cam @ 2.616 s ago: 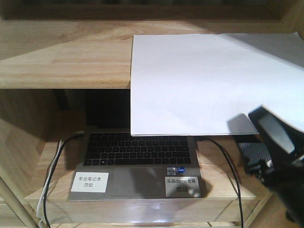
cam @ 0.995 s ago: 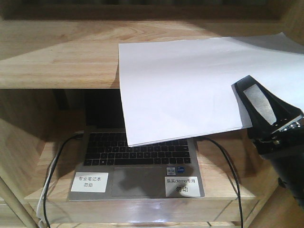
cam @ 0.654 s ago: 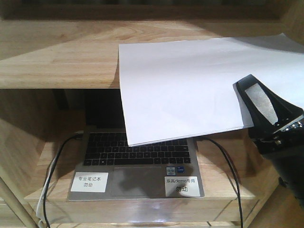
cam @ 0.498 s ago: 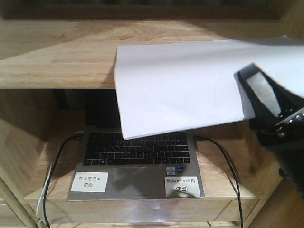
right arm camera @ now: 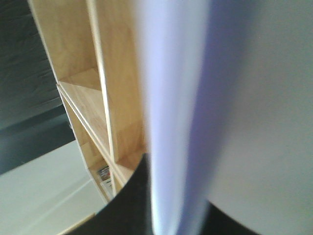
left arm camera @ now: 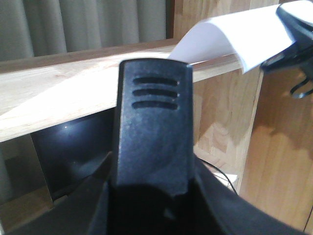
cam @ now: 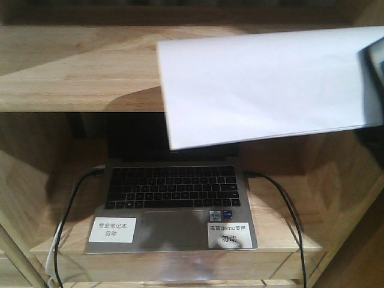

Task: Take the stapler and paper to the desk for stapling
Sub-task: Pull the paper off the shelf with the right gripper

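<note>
Pinched at one edge by the right gripper (cam: 373, 72), the thin white rectangular paper (cam: 264, 84) has swung up off the pale wooden shelf board (cam: 78, 72) below the hand. It now hangs leftward from the hand, above the grey open laptop (cam: 171, 198), seemingly ready for the desk. The left gripper (left arm camera: 151, 127) is closed.

On the laptop (cam: 171, 189), the left label (cam: 113, 230) reads "专业笔记本 勿动", the right label (cam: 228, 234) "乐高demo专用 勿动"

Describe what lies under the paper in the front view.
Below the paper an open laptop sits on the lower shelf, its keyboard and two white labels showing. The paper covers part of its dark screen and of the upper shelf board.
</note>
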Motion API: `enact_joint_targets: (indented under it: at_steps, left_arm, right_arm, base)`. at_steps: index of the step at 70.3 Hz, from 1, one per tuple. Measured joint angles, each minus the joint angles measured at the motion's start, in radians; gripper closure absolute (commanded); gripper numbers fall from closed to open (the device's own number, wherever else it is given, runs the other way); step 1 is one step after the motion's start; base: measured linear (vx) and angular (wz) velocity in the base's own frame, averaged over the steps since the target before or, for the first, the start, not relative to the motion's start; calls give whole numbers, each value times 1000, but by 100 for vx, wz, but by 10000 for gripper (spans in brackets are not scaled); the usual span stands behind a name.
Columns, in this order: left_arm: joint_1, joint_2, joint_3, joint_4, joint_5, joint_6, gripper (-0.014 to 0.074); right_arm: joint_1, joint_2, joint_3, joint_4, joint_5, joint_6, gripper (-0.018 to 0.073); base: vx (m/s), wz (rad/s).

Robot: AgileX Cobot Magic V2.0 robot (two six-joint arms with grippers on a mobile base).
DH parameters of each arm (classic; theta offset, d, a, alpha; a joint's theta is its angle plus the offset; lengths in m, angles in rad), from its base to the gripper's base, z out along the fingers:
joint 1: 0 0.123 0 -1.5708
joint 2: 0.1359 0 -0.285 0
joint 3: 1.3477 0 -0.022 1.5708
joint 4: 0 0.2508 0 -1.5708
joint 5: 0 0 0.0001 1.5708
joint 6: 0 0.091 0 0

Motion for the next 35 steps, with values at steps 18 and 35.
enact_joint_targets:
  at_steps: [18, 35]
  left_arm:
    - [0, 0, 0, 0, 1, 0, 603]
    - [0, 0, 0, 0, 1, 0, 603]
  right_arm:
    - [-213, -112, 0, -146, 2, 166, 566]
    - [-333, -308, 29, -243, 77, 248, 566]
  base:
    - [0, 0]
    - [0, 0]
